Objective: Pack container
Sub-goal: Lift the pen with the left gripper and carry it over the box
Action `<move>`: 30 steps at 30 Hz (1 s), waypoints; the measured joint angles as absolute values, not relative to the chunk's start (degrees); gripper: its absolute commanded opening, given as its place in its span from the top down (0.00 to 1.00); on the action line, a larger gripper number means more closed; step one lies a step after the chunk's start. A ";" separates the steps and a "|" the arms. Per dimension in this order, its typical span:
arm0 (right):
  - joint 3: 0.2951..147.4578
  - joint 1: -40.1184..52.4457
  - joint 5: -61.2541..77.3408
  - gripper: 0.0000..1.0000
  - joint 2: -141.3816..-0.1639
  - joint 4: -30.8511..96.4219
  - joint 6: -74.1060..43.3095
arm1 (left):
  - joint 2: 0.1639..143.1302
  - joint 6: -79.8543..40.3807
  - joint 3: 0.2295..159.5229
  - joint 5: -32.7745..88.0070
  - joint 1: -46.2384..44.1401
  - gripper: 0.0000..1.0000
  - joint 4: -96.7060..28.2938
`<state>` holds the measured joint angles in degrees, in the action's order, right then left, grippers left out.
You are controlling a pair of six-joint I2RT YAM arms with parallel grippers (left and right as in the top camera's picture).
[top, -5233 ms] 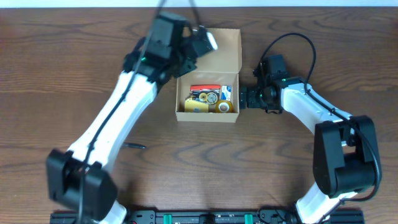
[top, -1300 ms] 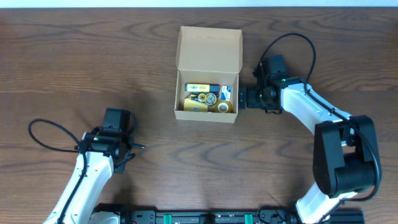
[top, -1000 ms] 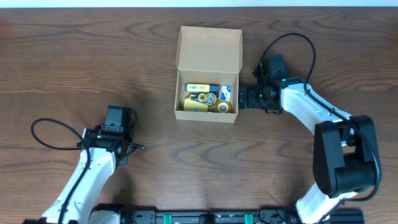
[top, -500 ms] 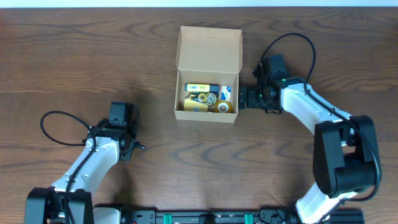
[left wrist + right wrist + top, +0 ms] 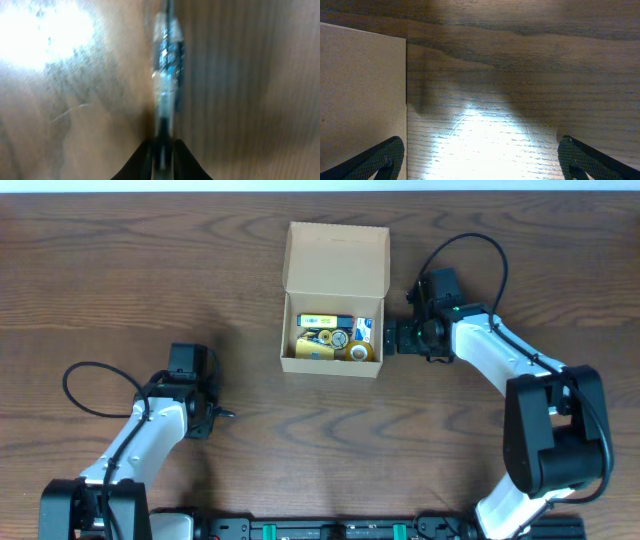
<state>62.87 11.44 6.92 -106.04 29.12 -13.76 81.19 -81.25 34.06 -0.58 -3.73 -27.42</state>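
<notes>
Table: a dark wooden table (image 5: 120, 280) is seen from above, with the box near the middle of its far half and one arm on each side.
Box: the tan cardboard box (image 5: 331, 366) is set upright, and its flap lid is folded back toward the far edge, so the inside is exposed.
Done so far: several small items (image 5: 335, 338) are already laid in the box, mostly yellow, blue and black. They cannot be told apart at this size.
Left to do: the packing is judged to be well along but unfinished. One pen is outside the box, and the lid is not yet shut.
Right gripper: the right gripper (image 5: 392, 337) is held just beside the right wall of the box. In the right wrist view its fingers are spread wide and nothing is held between them. The left finger is seen against the cardboard wall, but it cannot be told whether they touch.
Left gripper: the left gripper (image 5: 207, 418) is placed low over the table at the near left, well apart from the box. Its fingers (image 5: 142, 159) are drawn in narrow with the pen between them, and they appear pressed to its sides, though the view is blurred.
Pen: the pen (image 5: 165, 75) is seen running straight out from the fingertips. Whether it is lifted off the wood cannot be told.
</notes>
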 measured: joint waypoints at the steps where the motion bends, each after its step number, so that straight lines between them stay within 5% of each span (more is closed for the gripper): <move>1: 62.87 11.44 6.90 0.01 -106.04 29.12 -13.76 | 81.21 -81.23 34.20 -0.05 -3.55 0.85 -28.03; 5: 62.87 11.44 6.90 0.01 -106.04 29.12 -13.76 | 81.23 -81.38 34.54 1.96 -2.81 0.94 -30.63; 20: 62.87 11.44 6.90 0.01 -106.04 29.15 -13.76 | 82.96 -75.68 41.80 3.38 -1.89 0.94 -33.08; 30: 62.87 11.44 6.90 0.01 -106.04 29.12 -13.76 | 83.07 -31.44 65.73 -3.75 -8.58 0.94 -32.77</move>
